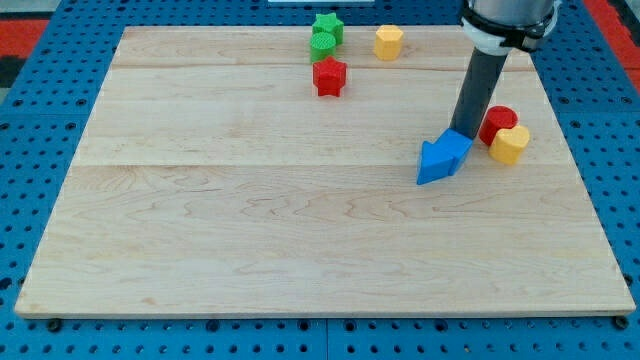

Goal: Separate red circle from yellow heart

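The red circle [497,123] lies at the view's right, touching the yellow heart [509,144] just below and to its right. My tip [461,130] is down on the board just left of the red circle, a small gap apart. It stands at the top edge of a blue cube [455,147], which touches a blue triangle [433,163] at its lower left.
At the view's top sit a green star [328,26] and a green round block [323,44], with a red star-like block [329,76] below them and a yellow hexagon [388,42] to their right. The wooden board's right edge [575,170] is near the heart.
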Tool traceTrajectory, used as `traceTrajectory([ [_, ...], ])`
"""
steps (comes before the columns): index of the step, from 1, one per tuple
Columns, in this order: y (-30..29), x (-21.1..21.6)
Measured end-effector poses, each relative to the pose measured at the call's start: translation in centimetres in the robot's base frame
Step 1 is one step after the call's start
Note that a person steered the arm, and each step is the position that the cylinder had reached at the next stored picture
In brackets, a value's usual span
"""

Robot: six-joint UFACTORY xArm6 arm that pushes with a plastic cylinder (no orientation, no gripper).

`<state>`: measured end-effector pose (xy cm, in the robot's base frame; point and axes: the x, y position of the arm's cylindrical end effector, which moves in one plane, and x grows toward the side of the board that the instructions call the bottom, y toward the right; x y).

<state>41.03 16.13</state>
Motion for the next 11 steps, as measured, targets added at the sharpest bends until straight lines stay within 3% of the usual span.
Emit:
traceTrajectory([
  [2,2.4,5.1],
  [5,12.8,1.2],
  [6,12.2,-0.9],
  [8,5.2,-2.5],
  [10,-0.5,0.0],
  [11,-4.9,-0.8],
])
